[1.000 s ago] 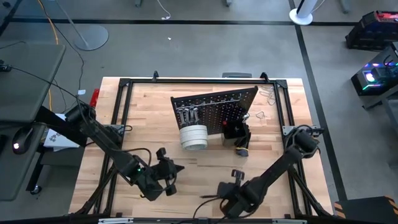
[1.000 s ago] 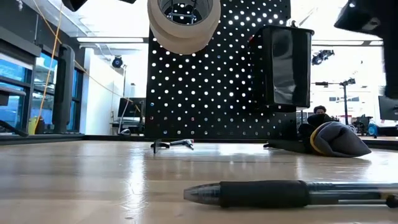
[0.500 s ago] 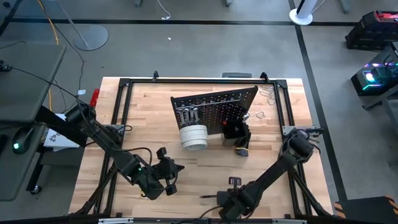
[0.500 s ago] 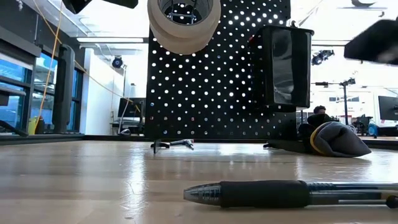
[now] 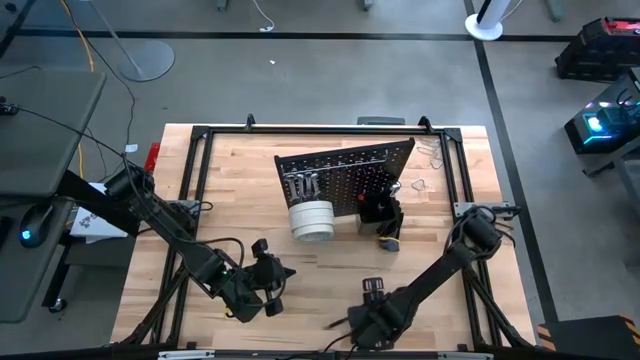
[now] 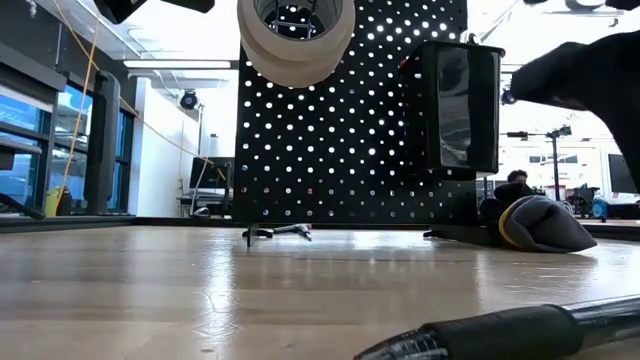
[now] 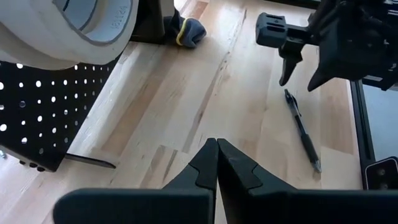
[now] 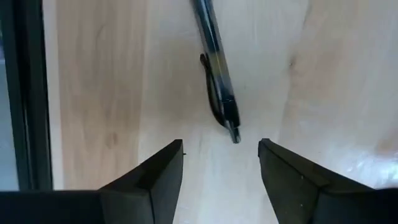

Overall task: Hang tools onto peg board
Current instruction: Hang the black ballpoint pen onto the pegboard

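With its fingers spread and empty, the right gripper [image 8: 221,165] hovers over the pen [image 8: 216,70] at the table's near edge, needing to drop and clamp, while the clenched left gripper [image 7: 216,163] waits near the peg board [image 5: 345,170].

Bright backlight behind the peg board [image 6: 350,110]; foreground pen [image 6: 500,330] blurred.

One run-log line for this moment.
right gripper: open over slim black pen lying on wooden table | left gripper: shut, idle | white tape rolls: hung on black peg board
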Robot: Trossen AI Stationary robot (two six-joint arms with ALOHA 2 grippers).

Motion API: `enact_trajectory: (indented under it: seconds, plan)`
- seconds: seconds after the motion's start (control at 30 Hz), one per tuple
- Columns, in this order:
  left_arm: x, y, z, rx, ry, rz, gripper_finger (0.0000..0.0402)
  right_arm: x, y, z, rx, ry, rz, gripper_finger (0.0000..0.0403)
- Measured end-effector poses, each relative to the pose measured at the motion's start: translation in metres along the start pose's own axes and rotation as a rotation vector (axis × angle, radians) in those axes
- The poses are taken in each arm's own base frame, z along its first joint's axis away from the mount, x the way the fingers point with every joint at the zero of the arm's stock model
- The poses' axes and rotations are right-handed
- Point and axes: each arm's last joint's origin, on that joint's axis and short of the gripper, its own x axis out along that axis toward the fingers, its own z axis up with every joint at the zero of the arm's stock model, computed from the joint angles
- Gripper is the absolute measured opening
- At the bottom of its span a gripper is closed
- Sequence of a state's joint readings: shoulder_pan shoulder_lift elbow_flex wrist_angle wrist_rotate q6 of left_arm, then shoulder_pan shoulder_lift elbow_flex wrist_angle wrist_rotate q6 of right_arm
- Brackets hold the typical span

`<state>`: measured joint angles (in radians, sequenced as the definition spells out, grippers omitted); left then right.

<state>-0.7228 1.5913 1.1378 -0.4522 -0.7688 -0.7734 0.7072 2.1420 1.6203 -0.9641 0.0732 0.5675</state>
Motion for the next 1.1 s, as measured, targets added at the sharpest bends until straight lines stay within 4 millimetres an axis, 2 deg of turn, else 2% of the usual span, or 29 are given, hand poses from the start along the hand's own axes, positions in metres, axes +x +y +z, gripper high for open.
enact_trajectory:
  seconds: [0.17, 0.43, 0.53, 0.67, 0.77, 0.9, 1.1]
  plan:
    - [0.0, 0.0, 0.0, 0.016, -0.002, 0.003, 0.0, 0.007, -0.004, 0.003, -0.093, 0.007, -0.025, 0.0164]
    - [-0.003, -0.002, -0.002, 0.018, 0.002, -0.004, 0.0, 0.039, -0.006, 0.007, -0.2, 0.09, -0.009, 0.006]
    - [-0.005, -0.003, -0.005, 0.017, 0.007, -0.01, 0.0, 0.045, -0.005, 0.008, -0.209, 0.1, 0.017, 0.0021]
    - [-0.011, -0.006, -0.008, 0.008, 0.0, -0.013, 0.0, 0.046, -0.005, 0.009, -0.159, 0.101, 0.031, 0.0005]
    - [-0.019, -0.008, -0.008, 0.001, -0.028, -0.019, 0.0, 0.038, -0.008, 0.009, -0.119, 0.09, 0.039, 0.0003]
    - [-0.031, -0.004, 0.0, -0.026, -0.072, -0.025, 0.0, 0.014, -0.013, 0.01, -0.049, 0.04, 0.051, 0.0002]
    - [-0.053, 0.011, 0.019, -0.041, -0.134, -0.041, 0.0, -0.04, -0.025, 0.01, 0.097, -0.091, 0.055, 0.0001]
